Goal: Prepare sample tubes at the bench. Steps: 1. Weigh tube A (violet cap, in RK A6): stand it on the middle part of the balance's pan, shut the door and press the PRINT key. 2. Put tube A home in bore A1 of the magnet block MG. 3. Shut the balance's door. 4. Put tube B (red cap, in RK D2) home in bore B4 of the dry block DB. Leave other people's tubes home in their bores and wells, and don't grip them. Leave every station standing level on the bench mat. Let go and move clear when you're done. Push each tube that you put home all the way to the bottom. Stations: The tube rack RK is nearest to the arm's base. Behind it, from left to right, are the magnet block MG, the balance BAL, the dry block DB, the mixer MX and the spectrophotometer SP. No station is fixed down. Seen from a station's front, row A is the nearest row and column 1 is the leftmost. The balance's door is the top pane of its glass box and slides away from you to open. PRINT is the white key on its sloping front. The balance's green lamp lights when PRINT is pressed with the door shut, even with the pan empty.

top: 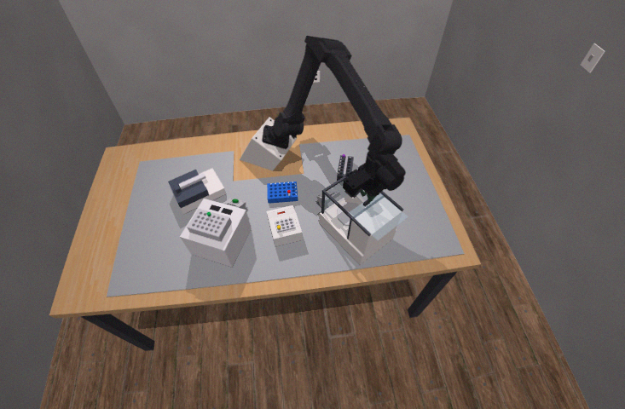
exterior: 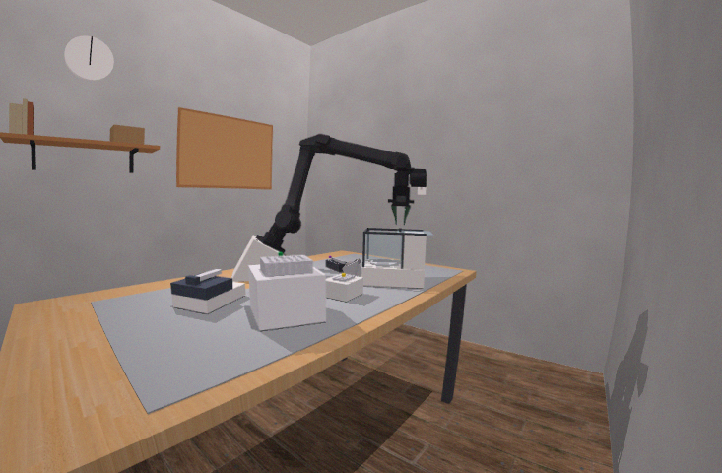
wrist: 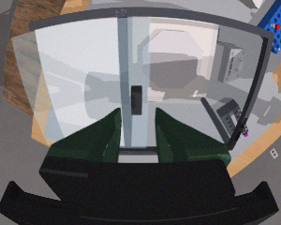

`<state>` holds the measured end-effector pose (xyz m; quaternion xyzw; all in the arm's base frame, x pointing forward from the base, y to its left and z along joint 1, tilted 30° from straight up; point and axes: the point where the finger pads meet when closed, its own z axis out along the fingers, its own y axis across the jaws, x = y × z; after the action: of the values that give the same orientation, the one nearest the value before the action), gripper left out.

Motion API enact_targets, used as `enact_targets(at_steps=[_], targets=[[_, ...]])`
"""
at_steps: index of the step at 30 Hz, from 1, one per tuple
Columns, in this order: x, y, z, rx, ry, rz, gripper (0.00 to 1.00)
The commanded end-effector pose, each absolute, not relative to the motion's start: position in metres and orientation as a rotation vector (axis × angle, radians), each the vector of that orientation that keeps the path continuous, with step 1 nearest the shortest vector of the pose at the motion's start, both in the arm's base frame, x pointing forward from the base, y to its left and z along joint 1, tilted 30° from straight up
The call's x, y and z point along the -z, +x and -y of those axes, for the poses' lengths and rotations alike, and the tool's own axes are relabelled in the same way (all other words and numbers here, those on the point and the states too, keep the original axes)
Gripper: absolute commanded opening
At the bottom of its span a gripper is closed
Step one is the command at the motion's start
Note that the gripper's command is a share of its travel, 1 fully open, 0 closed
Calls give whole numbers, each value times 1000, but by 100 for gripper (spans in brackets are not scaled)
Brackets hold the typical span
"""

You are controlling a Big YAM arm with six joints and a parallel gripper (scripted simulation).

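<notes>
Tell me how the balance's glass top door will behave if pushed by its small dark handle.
The door looks like a thin rigid pane, so it will probably slide rather than bend. The balance is a tall box standing loose, so a hard push might shift it.

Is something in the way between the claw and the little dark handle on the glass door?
Nothing visible. The empty gripper hangs just above the handle on the door, only air between them.
</notes>
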<state>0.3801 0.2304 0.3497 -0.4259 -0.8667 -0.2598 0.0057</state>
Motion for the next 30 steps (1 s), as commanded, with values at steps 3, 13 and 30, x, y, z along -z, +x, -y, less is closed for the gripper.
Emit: enact_targets(at_steps=[3,13,30], targets=[[-337,386,-242,812,-1332,2708,30],[-331,393,-247,830,-1342,2709,30],[-346,390,-243,863,-1333,2723,6]])
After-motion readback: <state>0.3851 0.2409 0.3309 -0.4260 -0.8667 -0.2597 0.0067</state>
